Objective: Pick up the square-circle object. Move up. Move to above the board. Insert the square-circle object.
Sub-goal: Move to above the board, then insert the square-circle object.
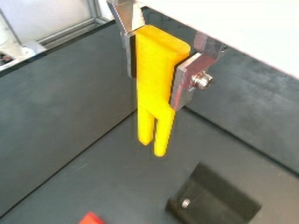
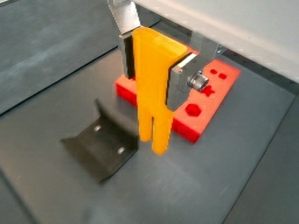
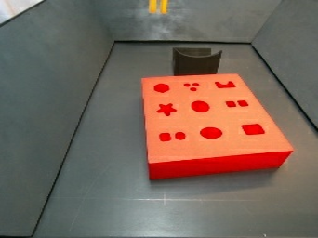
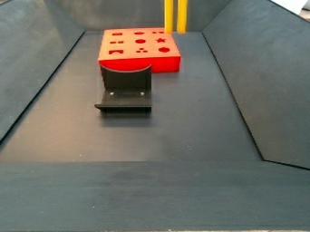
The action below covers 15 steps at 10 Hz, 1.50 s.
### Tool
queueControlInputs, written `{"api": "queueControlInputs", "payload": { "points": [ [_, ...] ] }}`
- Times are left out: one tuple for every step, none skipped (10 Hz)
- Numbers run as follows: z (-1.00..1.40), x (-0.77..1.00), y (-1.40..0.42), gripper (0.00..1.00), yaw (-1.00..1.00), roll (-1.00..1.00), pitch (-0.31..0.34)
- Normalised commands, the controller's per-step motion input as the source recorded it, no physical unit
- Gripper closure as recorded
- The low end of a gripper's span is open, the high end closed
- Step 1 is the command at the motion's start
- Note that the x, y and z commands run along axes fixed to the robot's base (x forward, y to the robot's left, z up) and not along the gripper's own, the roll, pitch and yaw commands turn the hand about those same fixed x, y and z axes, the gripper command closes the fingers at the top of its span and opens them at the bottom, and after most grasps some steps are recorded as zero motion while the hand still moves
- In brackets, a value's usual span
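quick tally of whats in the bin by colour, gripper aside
yellow: 1, the square-circle object, held clear of the floor in the gripper
red: 1, the board
dark grey: 1, the fixture on the floor
total: 3

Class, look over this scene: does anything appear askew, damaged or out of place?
Nothing stands out. The gripper holds the square-circle object upright, prongs down, in the air; the board lies flat and the fixture stands beside it.
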Motion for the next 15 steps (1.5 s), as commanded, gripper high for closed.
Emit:
{"api": "queueControlInputs", "payload": {
  "points": [
    [0.18, -0.03, -1.0, 1.0, 0.01, 0.04, 0.012],
    [0.18, -0.03, -1.0, 1.0, 0.01, 0.03, 0.013],
    [0.19, -0.03, -1.0, 1.0, 0.01, 0.01, 0.018],
    [0.19, -0.02, -1.0, 1.0, 0.01, 0.0, 0.031],
    [0.2, -0.02, -1.0, 1.0, 0.01, 0.0, 0.043],
    [0.21, -0.02, -1.0, 1.0, 0.01, 0.0, 0.054],
    [0.21, -0.01, -1.0, 1.0, 0.01, 0.0, 0.063],
    [0.22, 0.0, -1.0, 1.0, 0.01, 0.01, 0.078],
    [0.22, 0.02, -1.0, 1.0, 0.01, 0.01, 0.091],
    [0.17, 0.05, -0.73, 1.0, 0.01, 0.01, 0.119],
    [0.13, 0.06, -0.54, 1.0, 0.01, 0.01, 0.132],
    [0.07, 0.08, -0.28, 1.0, 0.01, 0.01, 0.133],
    [0.05, 0.06, -0.18, 1.0, 0.01, 0.02, 0.126],
    [-0.24, -0.19, -0.16, 1.0, 0.21, 0.0, -0.079],
    [-0.37, -0.13, -0.27, 1.0, 0.33, 0.0, -0.099]
  ]
}}
